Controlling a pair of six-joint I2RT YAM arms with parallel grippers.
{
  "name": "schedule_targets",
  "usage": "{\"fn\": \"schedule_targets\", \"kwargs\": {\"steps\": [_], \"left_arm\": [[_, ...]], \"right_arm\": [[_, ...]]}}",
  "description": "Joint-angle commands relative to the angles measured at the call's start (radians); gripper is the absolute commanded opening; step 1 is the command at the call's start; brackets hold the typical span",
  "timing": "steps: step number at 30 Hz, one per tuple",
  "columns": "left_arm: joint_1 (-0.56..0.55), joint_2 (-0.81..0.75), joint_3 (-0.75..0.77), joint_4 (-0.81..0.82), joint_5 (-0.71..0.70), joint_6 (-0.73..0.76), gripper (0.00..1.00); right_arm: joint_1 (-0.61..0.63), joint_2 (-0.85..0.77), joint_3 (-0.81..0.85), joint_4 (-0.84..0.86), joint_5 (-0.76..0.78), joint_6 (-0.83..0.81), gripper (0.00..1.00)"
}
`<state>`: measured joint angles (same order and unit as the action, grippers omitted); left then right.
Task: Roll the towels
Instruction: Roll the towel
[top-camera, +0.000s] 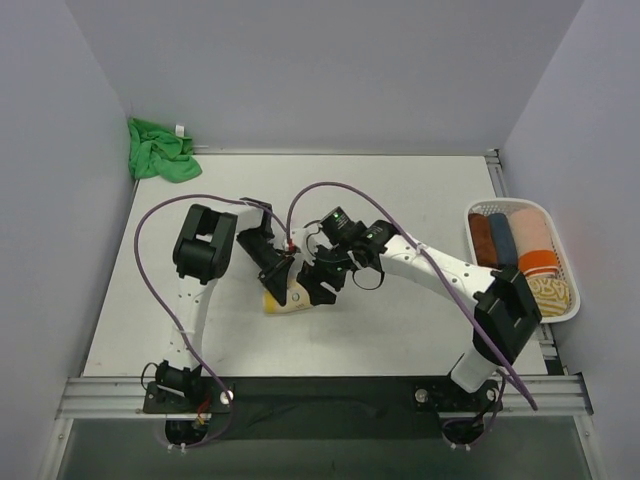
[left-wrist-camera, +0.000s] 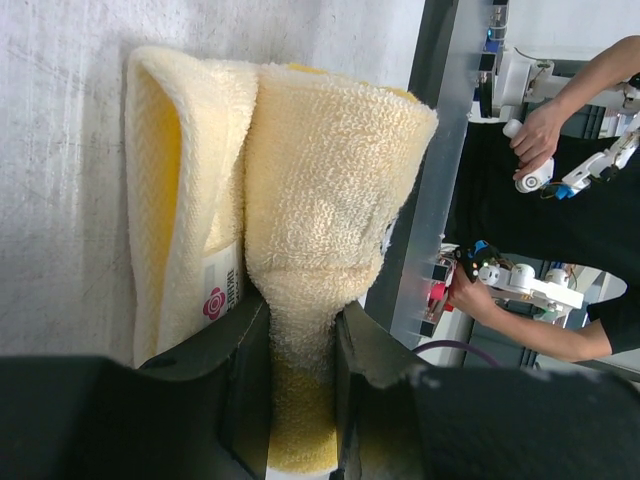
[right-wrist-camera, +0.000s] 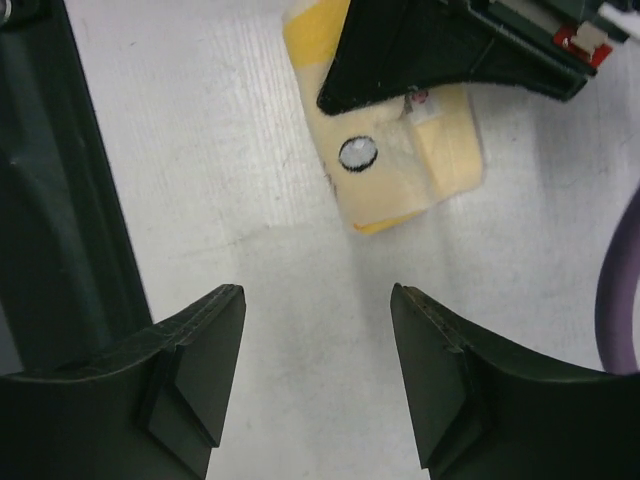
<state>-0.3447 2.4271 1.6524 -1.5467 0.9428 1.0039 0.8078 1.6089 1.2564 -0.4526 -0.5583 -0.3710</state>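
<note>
The left gripper (left-wrist-camera: 300, 335) clamped the folded pale yellow terry towel (left-wrist-camera: 330, 180) near the white table's (top-camera: 420, 190) near edge; the right gripper (right-wrist-camera: 318, 330) gaped empty beside it. The crumpled bright green towel (top-camera: 160, 150) lay in the far left corner.

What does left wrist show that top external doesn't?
Only left wrist: the left gripper shut on a fold of the pale yellow cloth towel, its white label with a red logo, a person's hands in the background. Only top external: the crumpled bright green cloth towel in the far-left corner, the white slatted plastic basket of rolled towels at right. Both: the yellow towel and left gripper.
</note>
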Motion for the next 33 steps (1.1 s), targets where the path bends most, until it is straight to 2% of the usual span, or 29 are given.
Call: {"fn": "schedule_targets", "kwargs": {"steps": [1,10,19,21,24,25,26,28,30,33], "left_arm": [[0.013,0.049,0.006,0.023,-0.151,0.108,0.18],[0.018,0.062,-0.002,0.007,-0.168,0.119,0.23],[0.032,0.058,0.007,0.002,-0.173,0.119,0.26],[0.035,0.053,0.009,0.004,-0.171,0.121,0.27],[0.038,0.049,0.014,0.005,-0.168,0.119,0.31],[0.039,0.044,0.017,0.007,-0.168,0.118,0.32],[0.041,0.043,0.015,0.005,-0.168,0.116,0.32],[0.046,0.035,0.018,0.008,-0.165,0.113,0.36],[0.061,0.014,0.026,0.005,-0.164,0.108,0.42],[0.105,-0.034,0.033,-0.01,-0.15,0.107,0.43]], "right_arm": [[0.03,0.045,0.011,0.115,0.075,-0.107,0.61],[0.134,0.143,-0.041,0.264,0.167,-0.337,0.62],[0.142,0.262,-0.041,0.258,0.11,-0.422,0.56],[0.14,0.282,-0.045,0.258,0.113,-0.433,0.52],[0.128,0.312,-0.041,0.246,0.104,-0.424,0.37],[0.122,0.318,-0.038,0.238,0.092,-0.424,0.3],[0.123,0.321,-0.035,0.214,0.083,-0.422,0.14],[0.117,0.327,-0.02,0.154,0.048,-0.414,0.0],[0.11,0.339,-0.005,0.108,0.018,-0.395,0.0],[0.093,0.37,0.047,-0.016,-0.049,-0.376,0.0]]}}
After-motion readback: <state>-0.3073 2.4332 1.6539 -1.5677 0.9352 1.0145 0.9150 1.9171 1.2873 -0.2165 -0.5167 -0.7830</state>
